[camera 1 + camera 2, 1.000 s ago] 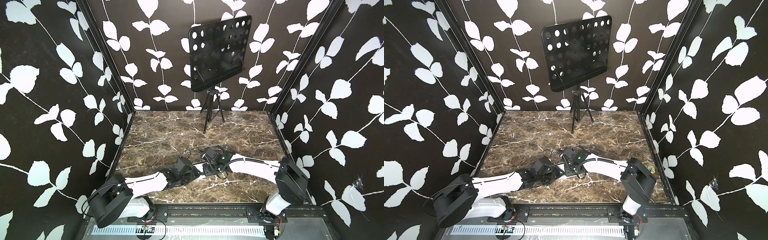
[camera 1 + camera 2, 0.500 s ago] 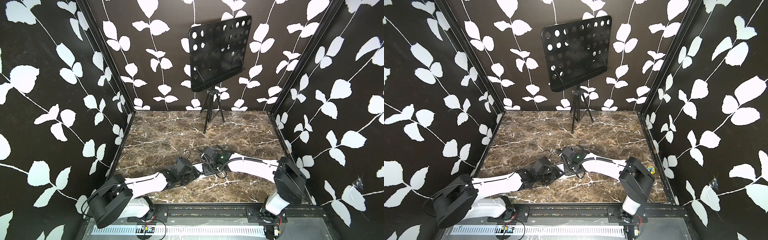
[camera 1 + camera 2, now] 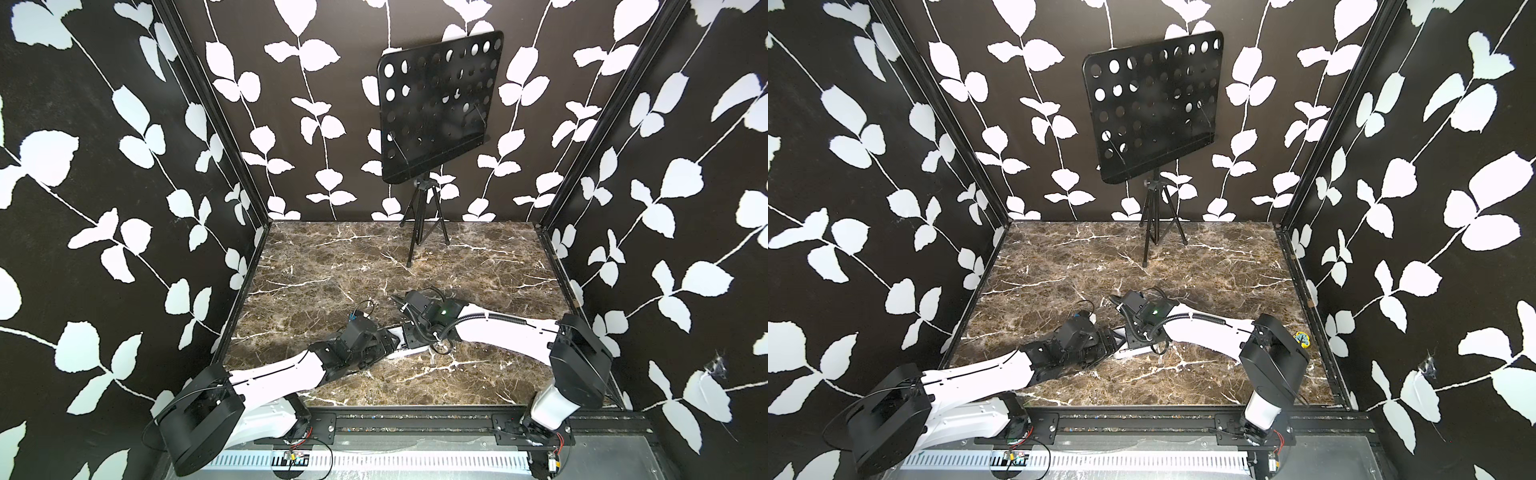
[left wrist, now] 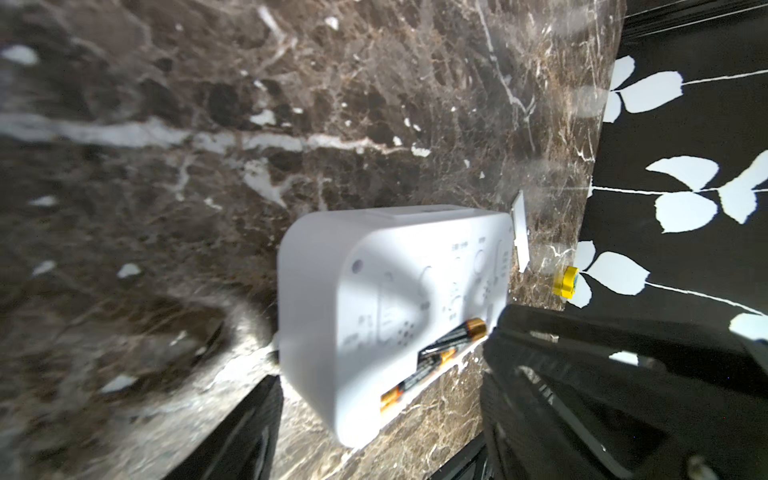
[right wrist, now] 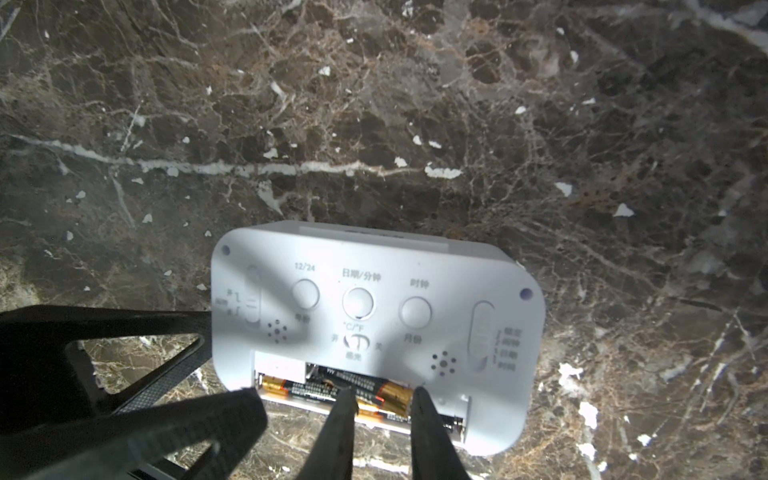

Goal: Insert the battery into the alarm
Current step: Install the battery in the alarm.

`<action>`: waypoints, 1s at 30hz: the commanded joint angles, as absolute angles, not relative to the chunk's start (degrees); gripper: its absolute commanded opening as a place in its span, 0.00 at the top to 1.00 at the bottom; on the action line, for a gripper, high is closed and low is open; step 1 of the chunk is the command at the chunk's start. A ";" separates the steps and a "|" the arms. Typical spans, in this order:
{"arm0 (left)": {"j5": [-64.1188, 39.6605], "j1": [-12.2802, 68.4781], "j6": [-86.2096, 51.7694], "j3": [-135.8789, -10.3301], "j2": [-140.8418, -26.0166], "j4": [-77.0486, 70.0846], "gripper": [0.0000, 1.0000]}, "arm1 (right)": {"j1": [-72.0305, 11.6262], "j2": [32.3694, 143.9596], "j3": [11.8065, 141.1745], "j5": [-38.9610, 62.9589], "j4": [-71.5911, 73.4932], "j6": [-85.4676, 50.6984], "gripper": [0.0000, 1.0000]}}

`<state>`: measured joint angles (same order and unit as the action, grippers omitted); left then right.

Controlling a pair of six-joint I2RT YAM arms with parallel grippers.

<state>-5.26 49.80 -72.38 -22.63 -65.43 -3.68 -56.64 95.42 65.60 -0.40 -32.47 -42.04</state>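
Note:
The white alarm (image 5: pixel 374 291) lies face down on the marble table (image 3: pixel 374 266), its buttons and open battery bay facing up. Three black-and-copper batteries lie in the bay. One battery (image 4: pixel 453 338) sits tilted, its copper end raised. My right gripper (image 5: pixel 382 399) is narrowly open, its fingertips (image 5: pixel 345 401) resting on that battery at its copper end. My left gripper (image 4: pixel 382 361) is open wide, one jaw on each side of the alarm, and one finger (image 5: pixel 137 328) lies against the alarm's short end. In both top views the arms hide most of the alarm (image 3: pixel 411 353) (image 3: pixel 1133 353).
A small white plastic cover (image 4: pixel 521 232) lies on the table beyond the alarm. A yellow and blue object (image 3: pixel 1303 338) sits near the right wall. A black perforated music stand (image 3: pixel 436 112) on a tripod stands at the back. Patterned walls close in three sides.
The right arm has edged slightly left over the alarm. The left arm has shifted to the left.

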 commanded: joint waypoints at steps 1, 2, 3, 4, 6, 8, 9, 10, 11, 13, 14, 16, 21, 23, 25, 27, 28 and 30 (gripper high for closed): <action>-4.29 49.49 -72.11 -20.68 -63.69 -3.07 0.23 | -57.06 95.01 64.57 -0.71 -33.84 -42.98 0.79; -4.28 49.40 -72.07 -20.49 -63.56 -3.29 0.23 | -57.09 95.08 64.32 -0.79 -33.80 -43.10 0.80; -4.29 49.40 -71.98 -20.38 -63.57 -3.38 0.24 | -57.21 95.20 64.32 -0.63 -33.80 -43.12 0.81; -4.29 49.39 -71.97 -20.29 -63.69 -3.55 0.24 | -57.21 95.42 64.34 -0.53 -33.81 -43.18 0.83; -4.54 49.41 -71.94 -20.30 -64.17 -4.10 0.24 | -57.30 95.73 64.49 -0.59 -33.86 -43.16 0.84; -4.78 49.37 -71.90 -20.23 -64.70 -4.71 0.24 | -57.36 95.85 64.54 -0.70 -33.78 -43.16 0.85; -4.89 49.39 -71.89 -20.39 -65.06 -5.05 0.24 | -57.33 95.94 64.60 -0.72 -33.69 -43.16 0.86; -5.01 49.33 -71.81 -20.38 -65.23 -5.46 0.24 | -57.36 95.98 64.60 -0.72 -33.58 -43.15 0.87; -5.09 49.31 -71.76 -20.41 -65.52 -5.79 0.24 | -57.35 96.05 64.61 -0.68 -33.64 -43.16 0.87; -4.94 49.31 -71.64 -20.47 -65.84 -6.27 0.24 | -57.46 96.19 64.60 -0.53 -33.57 -43.23 0.88; -4.79 49.31 -71.64 -20.43 -66.05 -6.46 0.24 | -57.44 96.32 64.56 -0.42 -33.57 -43.25 0.88; -4.82 49.31 -71.68 -20.37 -66.48 -7.30 0.24 | -57.39 96.42 64.42 -0.18 -33.55 -43.33 0.88; -6.33 49.31 -71.02 -20.25 -67.99 -9.55 0.25 | -57.65 97.11 64.27 0.34 -33.37 -43.33 0.89; -7.12 49.31 -70.71 -20.30 -68.50 -10.23 0.25 | -57.71 97.63 64.20 0.70 -33.22 -43.42 0.89; -7.91 49.31 -70.43 -20.13 -68.91 -11.04 0.26 | -57.91 98.02 64.07 1.00 -32.99 -43.51 0.89; -8.66 49.31 -70.19 -19.87 -69.17 -11.43 0.26 | -57.98 98.26 64.08 1.14 -32.86 -43.61 0.89; -8.78 49.31 -70.14 -19.78 -69.17 -11.43 0.26 | -58.03 98.34 64.04 1.23 -32.79 -43.56 0.89; -8.97 49.31 -70.16 -19.41 -68.90 -11.67 0.26 | -58.19 98.45 64.10 1.30 -32.75 -43.67 0.89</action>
<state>-7.94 49.67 -71.31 -20.62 -69.14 -10.35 -57.17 96.53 64.77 0.10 -32.05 -42.65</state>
